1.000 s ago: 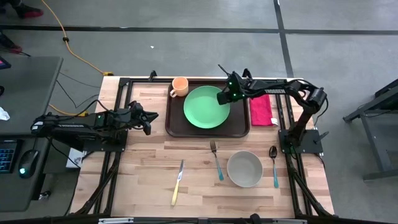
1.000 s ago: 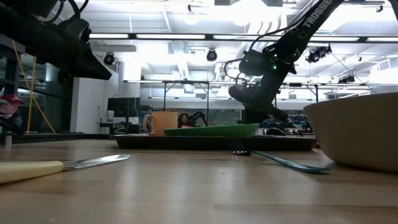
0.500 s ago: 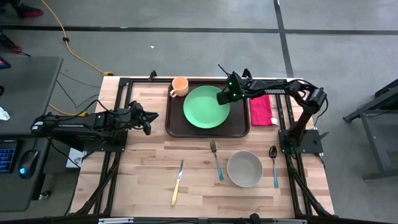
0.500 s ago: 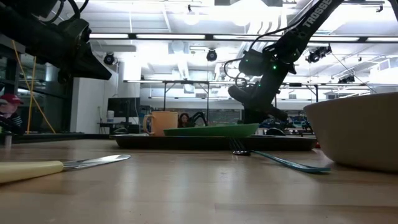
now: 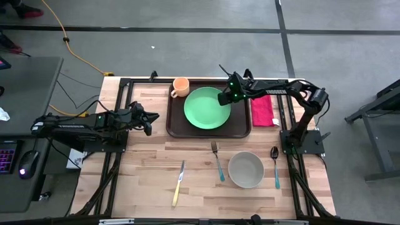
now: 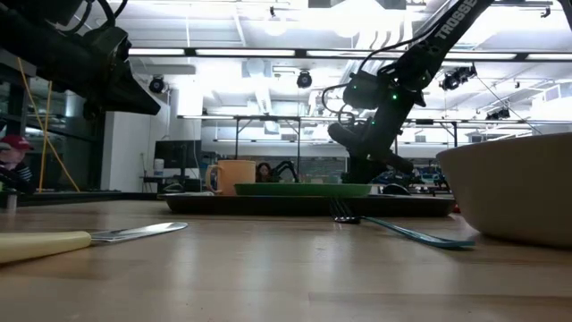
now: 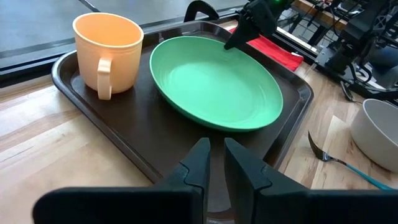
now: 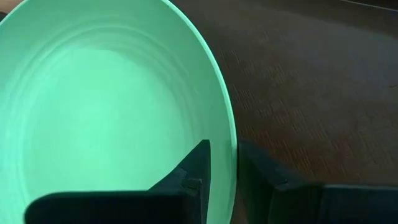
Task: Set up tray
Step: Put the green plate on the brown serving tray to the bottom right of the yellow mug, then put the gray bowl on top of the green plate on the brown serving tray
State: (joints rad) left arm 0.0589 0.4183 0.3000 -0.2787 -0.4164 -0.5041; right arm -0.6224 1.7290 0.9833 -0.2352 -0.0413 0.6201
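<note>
High view: tray (image 5: 177, 128) at counter's (image 5: 150, 181) far middle, long axis left-right, green plate (image 5: 207, 107) and cup (image 5: 180, 86) on it. Right gripper (image 5: 225, 98) at plate's right edge, nearer arm; left gripper (image 5: 146, 120) waits beside tray's left end.
Low view: plate looks flat on tray.
Left wrist: fingers (image 7: 196, 168) narrow, empty.
Right wrist: fingers (image 8: 193, 171) straddle plate rim, opening.

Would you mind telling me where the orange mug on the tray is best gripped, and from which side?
Grip the orange mug by its rim from above, one finger inside. It stands upright with its mouth open, in the tray corner beside the green plate; the handle loop looks narrow.
</note>
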